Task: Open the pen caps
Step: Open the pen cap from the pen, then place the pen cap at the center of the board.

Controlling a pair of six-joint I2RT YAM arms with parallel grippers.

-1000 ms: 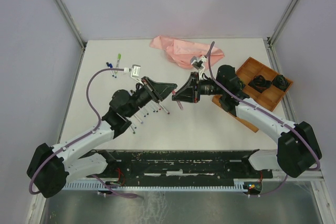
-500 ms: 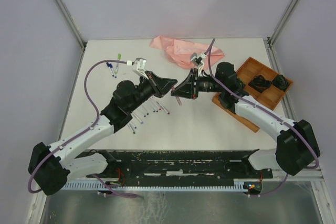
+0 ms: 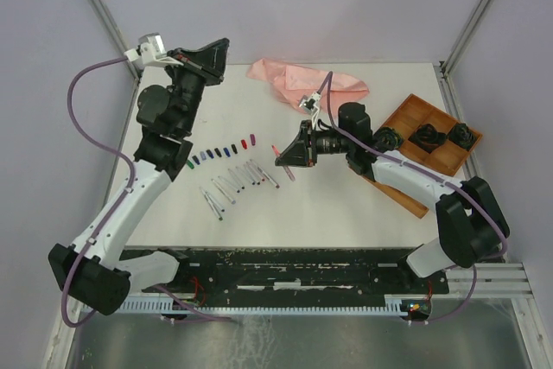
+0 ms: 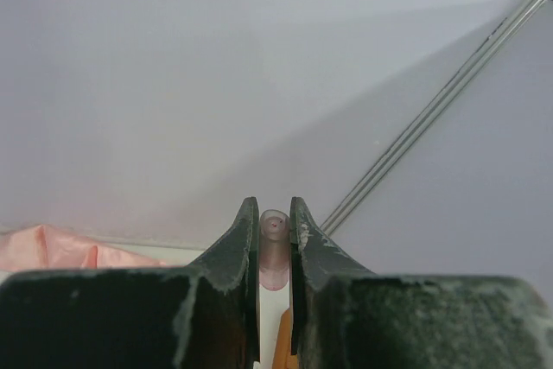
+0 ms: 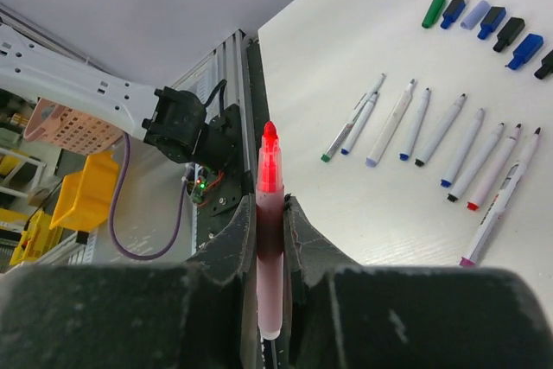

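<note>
My left gripper (image 3: 221,44) is raised high over the table's back left, shut on a small pink pen cap (image 4: 275,238) held between its fingertips. My right gripper (image 3: 279,155) is shut on a pink pen barrel (image 5: 270,213) with a bare red tip, held above the table's middle. A row of loose pen caps (image 3: 221,152) in green, blue, navy and red lies on the table, and shows in the right wrist view (image 5: 484,22). Below it lies a row of uncapped white pens (image 3: 242,183), which also shows in the right wrist view (image 5: 449,144).
A crumpled pink cloth (image 3: 302,84) lies at the back centre. A wooden tray (image 3: 413,113) with black objects in its compartments sits at the right. The frame rail and arm bases run along the near edge.
The two grippers were tip to tip over the middle. My left arm has swung up and away to the back left with the cap. The right gripper keeps the pen, shifted slightly left.
</note>
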